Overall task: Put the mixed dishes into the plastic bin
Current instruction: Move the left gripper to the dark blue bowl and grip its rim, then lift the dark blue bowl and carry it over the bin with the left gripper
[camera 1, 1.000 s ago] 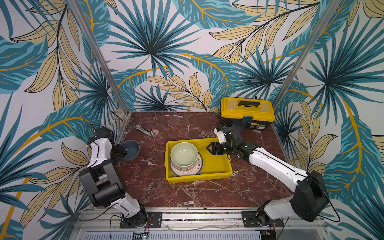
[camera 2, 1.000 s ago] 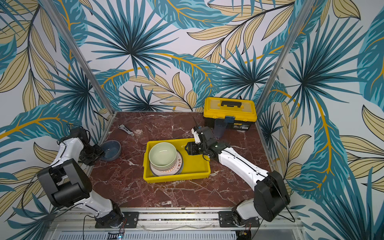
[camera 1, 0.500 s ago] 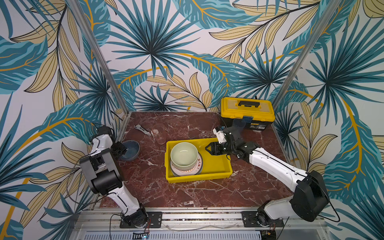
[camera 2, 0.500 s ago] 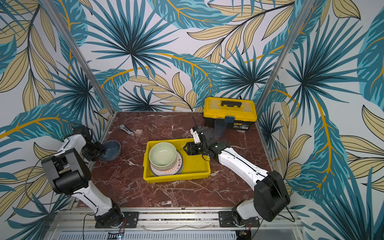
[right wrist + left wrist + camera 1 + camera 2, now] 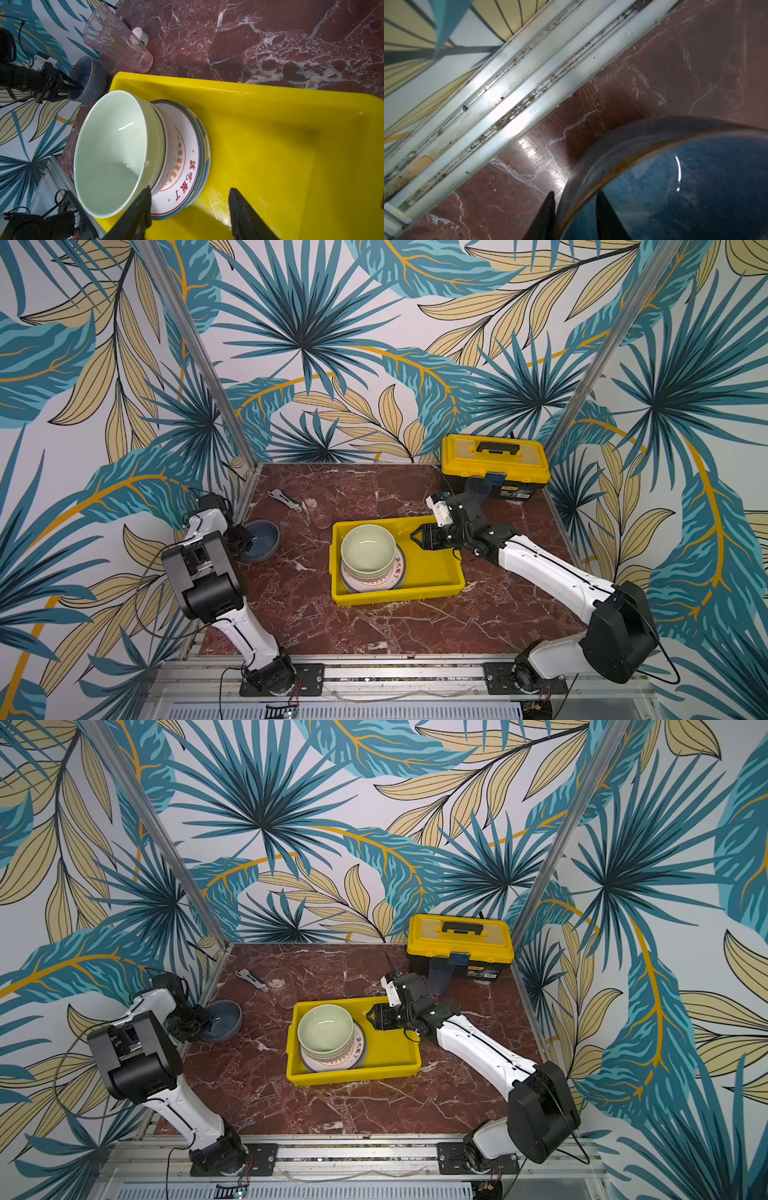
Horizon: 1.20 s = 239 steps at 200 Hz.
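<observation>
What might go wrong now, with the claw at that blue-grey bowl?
The left claw straddles only the rim of the blue-grey glazed bowl; it might tilt or slip when lifted.
The clear plastic tumbler stands near the way to the shallow yellow plastic bin and might get knocked.
The right claw hovers over that bin; the claws might collide.

Red Chinese lettering rings the white plate (image 5: 188, 143).
</observation>
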Each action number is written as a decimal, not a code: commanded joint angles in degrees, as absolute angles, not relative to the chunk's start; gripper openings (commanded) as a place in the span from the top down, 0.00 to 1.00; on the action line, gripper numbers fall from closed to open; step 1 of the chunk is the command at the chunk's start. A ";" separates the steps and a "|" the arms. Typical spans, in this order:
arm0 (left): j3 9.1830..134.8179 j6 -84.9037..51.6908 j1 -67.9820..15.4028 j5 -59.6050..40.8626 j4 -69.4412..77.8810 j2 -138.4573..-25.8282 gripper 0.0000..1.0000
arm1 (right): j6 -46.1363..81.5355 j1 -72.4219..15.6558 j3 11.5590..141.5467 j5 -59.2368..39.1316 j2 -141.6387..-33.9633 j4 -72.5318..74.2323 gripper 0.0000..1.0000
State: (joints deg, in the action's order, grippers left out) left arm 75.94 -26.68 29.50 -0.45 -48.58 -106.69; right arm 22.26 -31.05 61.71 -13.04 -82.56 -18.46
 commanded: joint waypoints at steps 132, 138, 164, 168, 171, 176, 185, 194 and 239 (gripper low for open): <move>74.96 -25.37 24.23 -4.65 -49.59 -99.58 0.93 | 22.51 -30.95 61.89 -10.21 -81.13 -20.65 0.39; 75.21 -25.03 24.02 -5.11 -50.17 -98.90 0.93 | 22.39 -30.97 61.81 -10.12 -81.12 -20.74 0.39; 76.51 -23.68 23.40 -6.88 -52.77 -95.60 0.94 | 22.68 -31.02 61.36 -9.93 -81.04 -20.41 0.39; 76.76 -23.50 23.40 -7.13 -53.25 -95.16 0.95 | 22.77 -30.95 61.27 -10.02 -81.04 -20.30 0.39; 77.00 -23.33 23.38 -7.27 -53.59 -94.72 0.95 | 22.81 -30.94 61.22 -9.94 -81.04 -20.30 0.39; 77.25 -23.06 23.38 -7.80 -54.17 -94.20 0.96 | 22.86 -30.98 61.21 -9.90 -81.04 -20.17 0.39; 77.88 -22.61 23.38 -8.93 -55.16 -93.13 0.97 | 22.94 -30.98 61.08 -9.93 -81.12 -19.97 0.39; 78.30 -22.26 23.38 -10.24 -56.08 -92.20 0.99 | 23.02 -31.00 61.08 -9.93 -81.21 -19.87 0.39; 79.64 -21.01 22.82 -17.13 -59.18 -86.34 1.00 | 23.29 -30.95 61.08 -9.78 -81.56 -19.60 0.39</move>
State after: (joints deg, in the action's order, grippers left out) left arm 76.29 -22.37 23.53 -10.26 -57.49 -91.09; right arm 22.52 -31.05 61.80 -10.50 -82.46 -19.57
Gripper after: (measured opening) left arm 0.123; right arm 0.611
